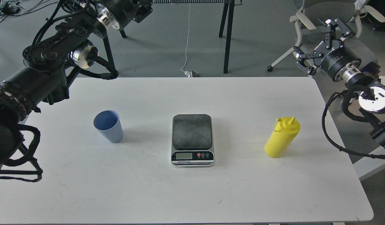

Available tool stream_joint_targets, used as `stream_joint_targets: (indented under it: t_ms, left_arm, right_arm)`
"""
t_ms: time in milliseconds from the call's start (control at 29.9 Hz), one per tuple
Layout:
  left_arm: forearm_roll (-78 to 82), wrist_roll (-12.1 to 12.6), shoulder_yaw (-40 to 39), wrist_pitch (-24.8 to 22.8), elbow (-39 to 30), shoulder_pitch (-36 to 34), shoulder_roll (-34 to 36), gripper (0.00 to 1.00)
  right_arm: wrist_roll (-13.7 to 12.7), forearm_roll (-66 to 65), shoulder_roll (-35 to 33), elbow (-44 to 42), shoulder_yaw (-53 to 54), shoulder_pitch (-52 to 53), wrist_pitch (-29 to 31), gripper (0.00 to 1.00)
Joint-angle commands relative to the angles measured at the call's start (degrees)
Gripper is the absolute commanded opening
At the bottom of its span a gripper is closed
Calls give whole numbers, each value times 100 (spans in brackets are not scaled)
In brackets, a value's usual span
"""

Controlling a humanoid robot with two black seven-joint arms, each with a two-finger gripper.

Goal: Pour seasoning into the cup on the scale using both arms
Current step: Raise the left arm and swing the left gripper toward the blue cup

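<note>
Seasoning stands upright at centre right of the white table, the scale mid-frame, the cup centre left. Upper right, the right gripper hangs spread wide, grasping nothing. Upper left, the left gripper is cut by the frame; its state I cannot tell.

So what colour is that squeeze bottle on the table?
Bright yellow all over, nozzle and cap included: the squeeze bottle shows best in the head view, the only one here.

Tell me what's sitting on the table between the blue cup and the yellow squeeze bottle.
The scale lies between the cup and the seasoning bottle, its platform bare, as the head view shows.
</note>
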Motion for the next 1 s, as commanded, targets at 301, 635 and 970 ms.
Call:
stream_joint_targets:
  t_ms: [301, 635, 970]
  left_arm:
    - [-208, 0, -136, -44, 61, -8, -33, 100]
    - [-298, 0, -154, -201, 79, -34, 318, 100]
    - [319, 0, 65, -681, 114, -52, 327, 100]
  right_arm:
    - [0, -2, 9, -10, 0, -8, 0, 99]
    - [0, -2, 79, -10, 0, -17, 0, 99]
    - [0, -2, 88, -1, 9, -26, 0, 99]
